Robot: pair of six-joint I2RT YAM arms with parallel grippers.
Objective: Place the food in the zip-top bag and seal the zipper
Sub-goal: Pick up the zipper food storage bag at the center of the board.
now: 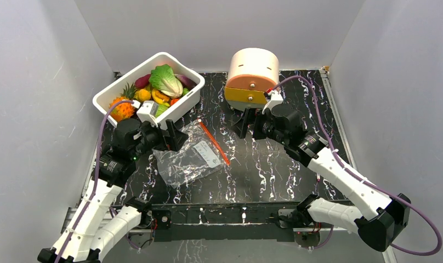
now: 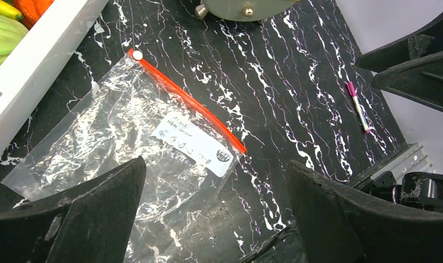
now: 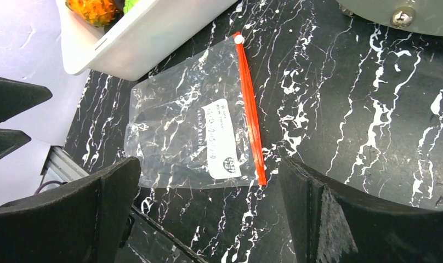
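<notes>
The clear zip-top bag (image 1: pixel 189 158) lies flat and empty on the black marbled table, white label up. Its orange-red zipper (image 1: pixel 214 142) runs along the right edge. The bag also shows in the left wrist view (image 2: pixel 115 137) and the right wrist view (image 3: pixel 175 131). The food sits in the white tub: a leafy lettuce (image 1: pixel 164 79), an orange spiky piece (image 1: pixel 121 110), and yellow and dark pieces. My left gripper (image 1: pixel 177 137) is open and empty above the bag's left edge (image 2: pixel 215 161). My right gripper (image 1: pixel 242 125) is open and empty, right of the zipper (image 3: pixel 208 160).
The white tub (image 1: pixel 185 104) stands at the back left, close to the bag's far corner. A round cream-and-orange drawer box (image 1: pixel 252 76) stands at the back centre, just behind my right gripper. A pink pen (image 2: pixel 357 107) lies on the table. Grey walls enclose the table.
</notes>
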